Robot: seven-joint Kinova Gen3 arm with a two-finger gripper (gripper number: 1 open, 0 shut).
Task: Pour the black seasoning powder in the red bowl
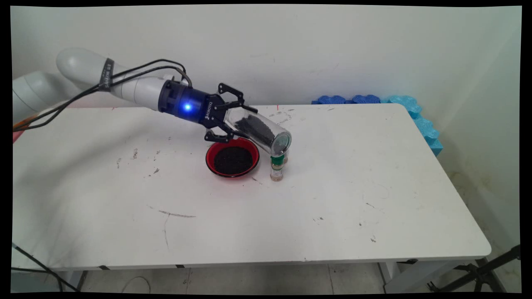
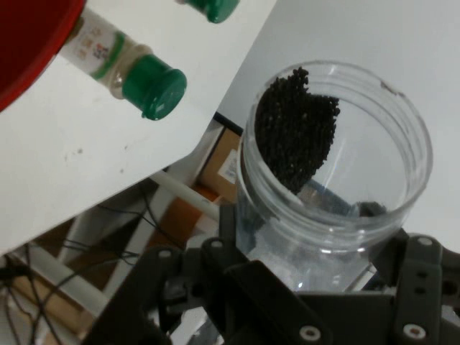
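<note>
- Gripper point(image 1: 227, 121) point(image 2: 316, 295): both black fingers are closed on the open end of a clear jar, one on each side of its body. The jar is held off the table.
- Clear jar point(image 1: 259, 131) point(image 2: 338, 165): tilted close to horizontal, with its closed base pointing to the picture's right and slightly downward in the main view. No lid is on it.
- Black granules point(image 1: 249, 123) point(image 2: 295, 136): a heap lies against the jar's inner wall, partway along its length and short of the rim. None can be seen leaving the mouth.
- Red bowl point(image 1: 209, 160) point(image 2: 29, 43): stands on the table below the gripper and the jar's held end. It holds a dark layer of similar granules. The jar's base lies beyond the bowl's right rim, not over it.
- Green-capped bottle point(image 1: 277, 168) point(image 2: 122, 65): small and upright, just beside the bowl on its right, under the jar's base.
- Second green-capped bottle point(image 1: 285, 157) point(image 2: 215, 7): close behind the first and largely hidden by the jar in the main view.
- White table point(image 1: 332, 187) point(image 2: 72, 165): scuffed and marked, bearing the bowl and both bottles.
- Black cables point(image 1: 124, 74): run along the arm to the wrist.
- Blue foam pieces point(image 1: 411, 110): lie along the table's far right corner, well apart from the gripper.
</note>
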